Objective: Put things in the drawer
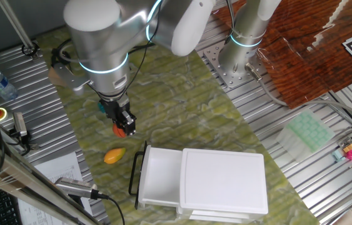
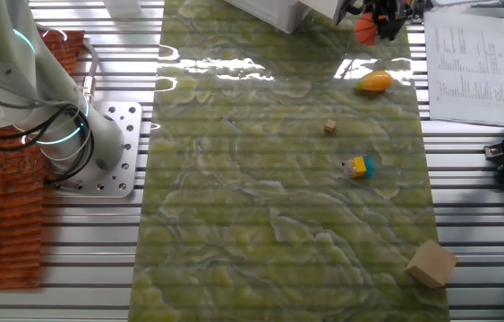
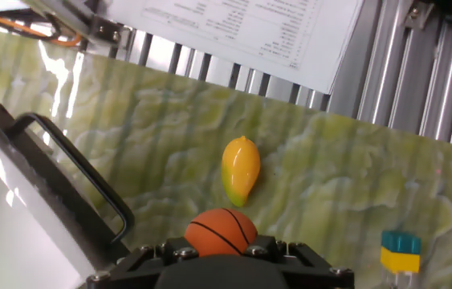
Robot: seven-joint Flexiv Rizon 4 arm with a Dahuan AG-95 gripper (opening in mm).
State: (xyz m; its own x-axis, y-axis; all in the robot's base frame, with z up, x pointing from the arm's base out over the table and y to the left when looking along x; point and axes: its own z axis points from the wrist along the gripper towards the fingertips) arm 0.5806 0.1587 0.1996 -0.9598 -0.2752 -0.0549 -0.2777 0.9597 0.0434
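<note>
In one fixed view, your black two-finger gripper is clamped on the orange basketball-like ball, held above the green mat left of the open shallow white drawer.

In the other fixed view, the yellow-orange mango-shaped fruit lies just beside it.

In the hand view, the ball sits at the fingers, with the mango beyond.

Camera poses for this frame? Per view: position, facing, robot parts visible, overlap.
One fixed view: high, looking down at the white cabinet's open drawer; arm and end effector show.
The other fixed view: overhead from the opposite side, down the green mat; arm base at left.
Hand view: on the hand, looking past the held basketball to the mango.
All three share the basketball and mango.
</note>
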